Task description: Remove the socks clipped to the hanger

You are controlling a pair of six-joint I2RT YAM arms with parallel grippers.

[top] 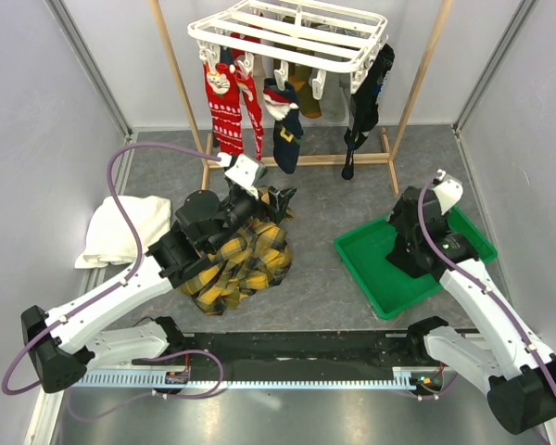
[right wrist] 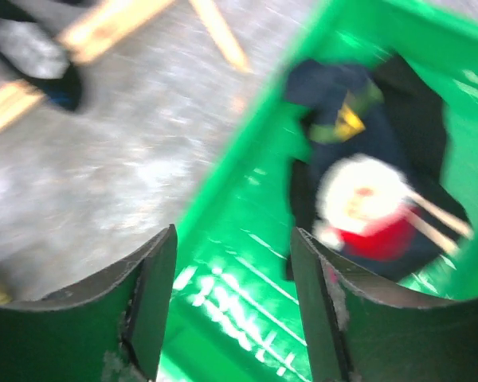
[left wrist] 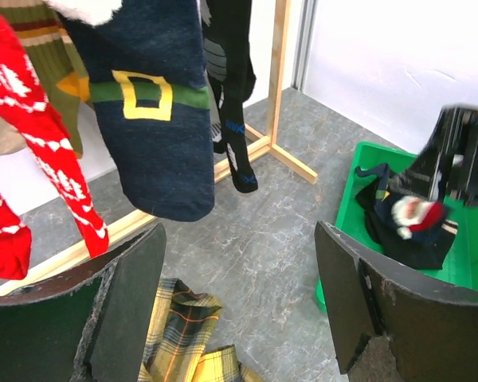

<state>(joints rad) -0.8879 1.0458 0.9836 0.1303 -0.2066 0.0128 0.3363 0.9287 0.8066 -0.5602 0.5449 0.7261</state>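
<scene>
The right end effector (right wrist: pixel 233 259) has its jaws parted and empty above the green tray (top: pixel 372 271). A navy Santa sock (right wrist: pixel 358 151) lies loose in the tray below it, so this hand looks done with its drop. It should lift straight up, clear of the tray's rim.

The left end effector (left wrist: pixel 239 239) is also spread wide and holds nothing. It hovers above the plaid cloth (top: pixel 236 264) and faces the hanging navy sock (left wrist: pixel 155 119). The hanger (top: pixel 287 32) carries that sock, the red socks (top: pixel 227 111) and a black sock (top: pixel 366 102).

To do the next pull well, centre the jaws on the navy sock alone, since a red one hangs just beside it. Then clench firmly and draw downward steadily, so the peg lets go without swinging the hanger.
</scene>
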